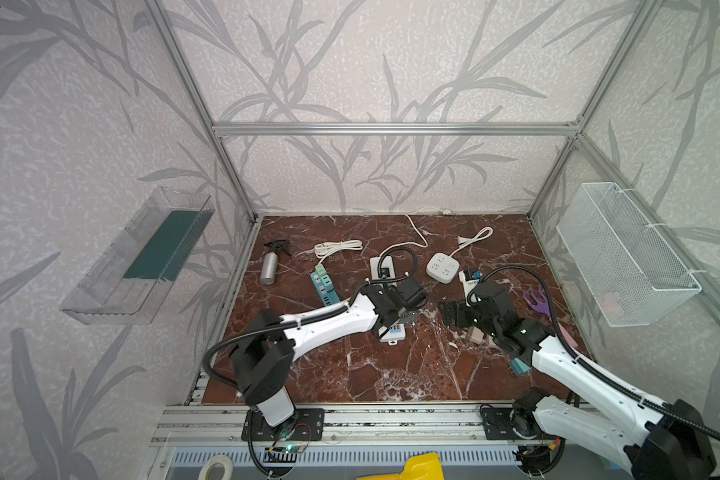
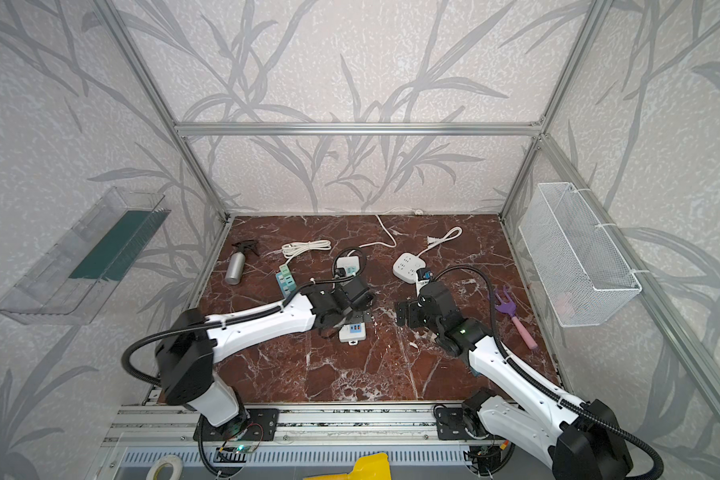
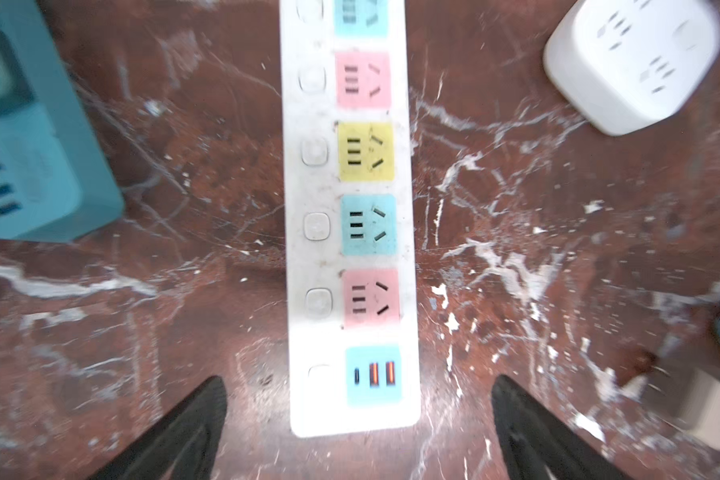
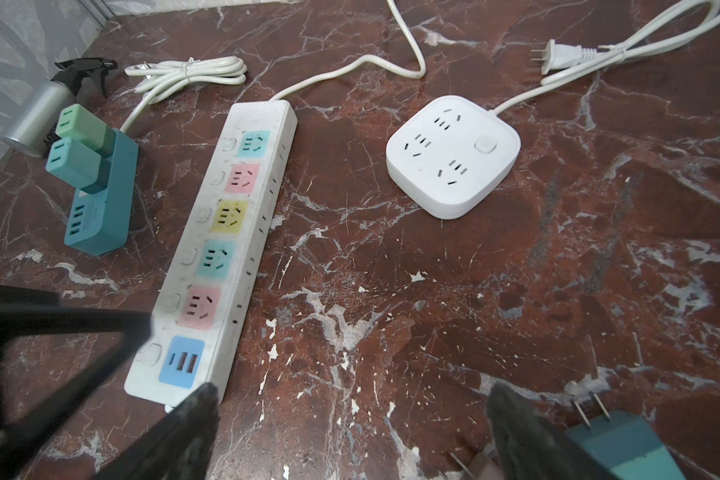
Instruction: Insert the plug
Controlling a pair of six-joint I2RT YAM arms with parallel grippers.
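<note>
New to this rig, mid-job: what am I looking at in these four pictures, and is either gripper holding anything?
Two white robot arms, each ending in a two-finger gripper, work over a marble table. Both top views look down on the whole scene; the other two pictures come from a camera on each wrist. The left gripper hangs open above the long white power strip; the right gripper is open too. Neither holds anything. Also on the table: a square white socket block, a teal strip, a spray bottle, a purple fork and, beside the right gripper, a loose teal plug.
</note>
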